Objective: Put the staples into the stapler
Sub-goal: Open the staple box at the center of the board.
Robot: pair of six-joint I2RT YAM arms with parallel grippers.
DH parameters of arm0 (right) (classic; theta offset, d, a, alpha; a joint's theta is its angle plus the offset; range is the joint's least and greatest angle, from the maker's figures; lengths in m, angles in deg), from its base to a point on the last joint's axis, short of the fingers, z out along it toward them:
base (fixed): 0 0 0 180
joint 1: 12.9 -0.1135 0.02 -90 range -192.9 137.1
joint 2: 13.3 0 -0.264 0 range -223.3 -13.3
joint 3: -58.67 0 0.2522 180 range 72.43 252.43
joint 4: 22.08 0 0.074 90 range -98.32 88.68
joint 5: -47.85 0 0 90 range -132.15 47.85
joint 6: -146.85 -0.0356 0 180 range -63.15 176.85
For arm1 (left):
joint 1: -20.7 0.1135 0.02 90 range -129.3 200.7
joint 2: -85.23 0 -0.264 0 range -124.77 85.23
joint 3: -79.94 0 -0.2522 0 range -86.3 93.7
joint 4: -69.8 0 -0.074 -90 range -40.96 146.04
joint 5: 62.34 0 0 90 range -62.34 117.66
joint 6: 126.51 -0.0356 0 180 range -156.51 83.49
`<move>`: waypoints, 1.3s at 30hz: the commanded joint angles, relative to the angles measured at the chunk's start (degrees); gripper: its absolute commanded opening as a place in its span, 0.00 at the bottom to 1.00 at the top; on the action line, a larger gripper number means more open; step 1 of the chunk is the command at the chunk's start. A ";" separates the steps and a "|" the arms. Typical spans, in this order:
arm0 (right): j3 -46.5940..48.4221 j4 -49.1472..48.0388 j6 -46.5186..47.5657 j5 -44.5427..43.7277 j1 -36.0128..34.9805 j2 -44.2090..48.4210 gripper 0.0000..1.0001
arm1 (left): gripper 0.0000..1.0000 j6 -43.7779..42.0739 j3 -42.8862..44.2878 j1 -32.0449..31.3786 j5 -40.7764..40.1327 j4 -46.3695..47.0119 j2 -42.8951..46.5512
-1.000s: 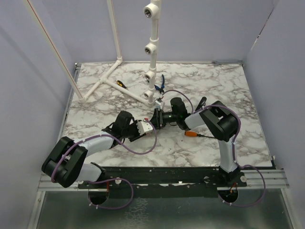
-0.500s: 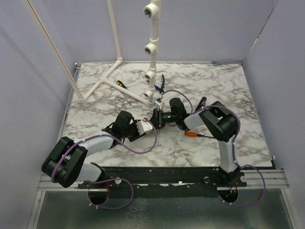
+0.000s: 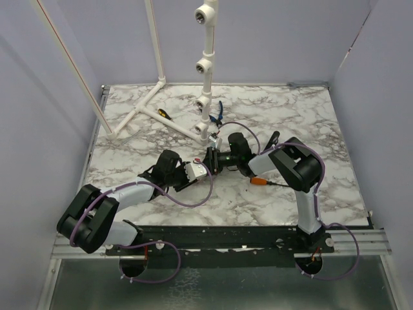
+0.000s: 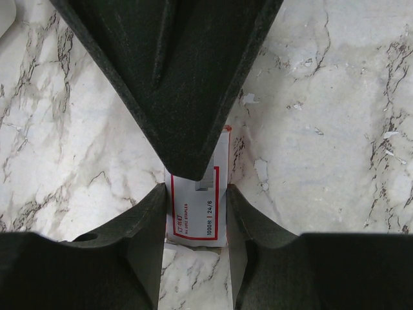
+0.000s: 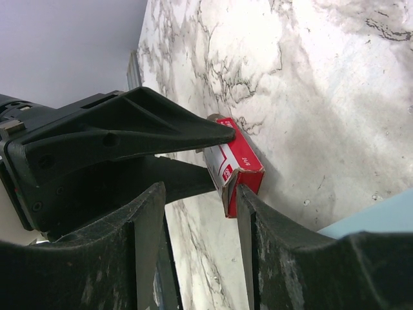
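Pale lilac walls (image 3: 290, 39) close in the bench (image 3: 310, 123) on its left, far and right sides. The bench top is white marble-patterned with grey veins, evenly lit. Near its far-left corner a white pipe frame (image 3: 145, 113) lies flat, and a white upright pipe (image 3: 206, 58) with tee fittings rises near the far edge. A black-and-metal rail (image 3: 226, 240) runs along the near edge, with a grey metal sheet (image 3: 213, 284) below it.

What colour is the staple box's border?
Red, on the small white staple box; clearest in left wrist view.

staples box (image 4: 195, 219) upper half hidden behind dark finger (image 4: 181, 77) (label cut short), tiny overhead
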 commanded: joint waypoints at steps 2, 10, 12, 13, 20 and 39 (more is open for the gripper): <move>-0.82 6.16 -3.59 1.40 -4.53 -4.59 0.52 | 0.37 0.54 2.68 -0.97 2.23 4.73 -1.73; -0.70 5.37 -4.41 2.05 -5.70 -4.84 0.52 | 0.37 1.65 3.95 -0.95 1.38 4.36 -2.70; -0.76 5.35 -4.46 2.12 -5.93 -4.84 0.52 | 0.37 2.02 4.26 -0.97 1.12 4.23 -2.96; -0.98 5.37 -4.44 2.04 -5.92 -4.79 0.52 | 0.37 2.15 4.27 -0.96 1.04 4.16 -3.00; -1.06 7.54 -3.59 1.26 -6.52 -4.19 0.51 | 0.36 2.73 4.62 -0.97 -0.22 4.24 -3.42; -3.14 13.72 2.67 -3.05 -2.23 3.69 0.55 | 0.36 -2.60 0.73 -0.97 1.62 3.98 0.35</move>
